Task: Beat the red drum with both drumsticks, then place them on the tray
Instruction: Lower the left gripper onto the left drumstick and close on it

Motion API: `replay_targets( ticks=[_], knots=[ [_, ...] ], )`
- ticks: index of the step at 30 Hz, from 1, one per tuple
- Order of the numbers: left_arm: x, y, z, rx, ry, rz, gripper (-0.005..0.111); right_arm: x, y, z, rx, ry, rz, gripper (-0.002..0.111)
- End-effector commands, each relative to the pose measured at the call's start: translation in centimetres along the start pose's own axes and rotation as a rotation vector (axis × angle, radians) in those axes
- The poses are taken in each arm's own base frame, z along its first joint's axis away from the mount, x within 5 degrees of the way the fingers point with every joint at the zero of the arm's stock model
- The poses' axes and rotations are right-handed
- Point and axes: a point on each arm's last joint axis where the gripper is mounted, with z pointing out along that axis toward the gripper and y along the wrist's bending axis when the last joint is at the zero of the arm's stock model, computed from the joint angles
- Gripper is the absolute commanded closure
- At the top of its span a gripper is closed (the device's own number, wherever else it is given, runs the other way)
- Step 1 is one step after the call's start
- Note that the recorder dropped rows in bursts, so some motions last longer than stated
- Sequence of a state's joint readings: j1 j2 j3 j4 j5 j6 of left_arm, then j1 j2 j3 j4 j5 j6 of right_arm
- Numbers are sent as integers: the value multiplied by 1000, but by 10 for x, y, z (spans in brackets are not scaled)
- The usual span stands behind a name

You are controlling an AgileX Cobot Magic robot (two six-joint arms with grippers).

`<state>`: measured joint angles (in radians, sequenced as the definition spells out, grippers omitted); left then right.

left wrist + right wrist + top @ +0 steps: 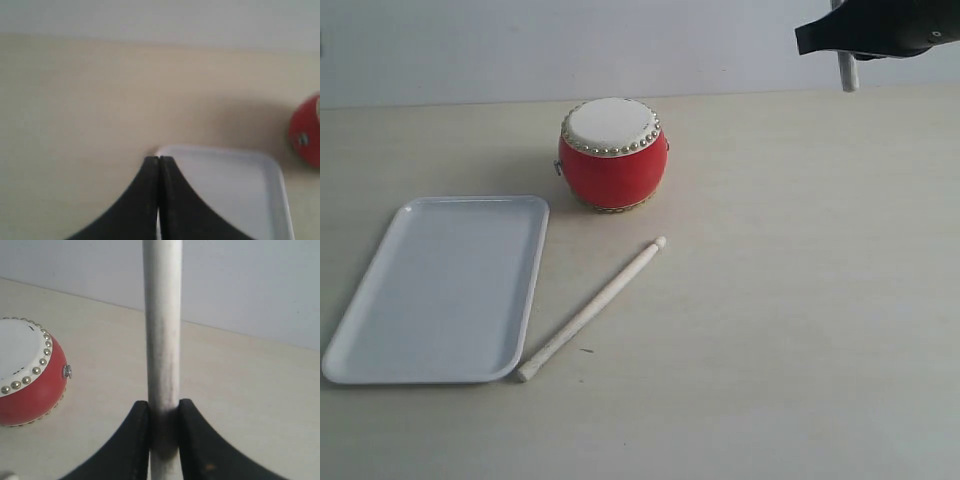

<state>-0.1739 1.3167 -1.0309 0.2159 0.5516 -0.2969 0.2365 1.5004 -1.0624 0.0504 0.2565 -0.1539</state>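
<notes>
Red drum [613, 155] stands upper centre on the pale surface [800, 300]; the white tray [440, 290] lies lower left, one drumstick [590, 310] diagonal just beside its right edge. At the frame's upper right, the right claw [163, 407] grips the second drumstick [162, 330]. The left claw [158, 159] is closed, empty, high above the table.

The right half of the bench [800, 300] is bare, so a gripper can come down there freely. On the left side the tray [440, 290] takes much room. The red drum [613, 155] stands just behind its far right corner, with only a narrow strip between them. The lying drumstick [592, 308] crosses the middle slantwise. Its thick end is just beside the tray's near corner, perhaps touching it. Between its tip and the drum there is an open gap. High at the far right, the right gripper [163, 410] clamps the held drumstick [162, 340], clear of everything.
</notes>
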Motion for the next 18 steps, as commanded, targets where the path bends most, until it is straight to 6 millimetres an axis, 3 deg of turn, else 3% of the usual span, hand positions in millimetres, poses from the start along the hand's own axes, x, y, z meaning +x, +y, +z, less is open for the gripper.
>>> replay_targets(
  ticks=[1, 5, 8, 11, 14, 18],
  knots=[
    [8, -63, 41, 34, 343, 281, 107, -1, -1, 0, 3, -9, 8, 108],
    [23, -127, 54, 91, 496, 463, 107, -1, -1, 0, 4, -11, 6, 108],
    [39, -174, 57, 204, 498, 564, 107, -1, -1, 0, 4, -11, 6, 108],
    [55, -209, 60, 332, 488, 682, 107, -1, -1, 0, 4, -11, 6, 108],
    [67, -226, 67, 383, 558, 688, 106, 0, -1, 2, 3, -5, 6, 108],
    [86, -233, 88, 385, 668, 691, 84, 4, -1, 11, 2, 8, 6, 108]
  ],
)
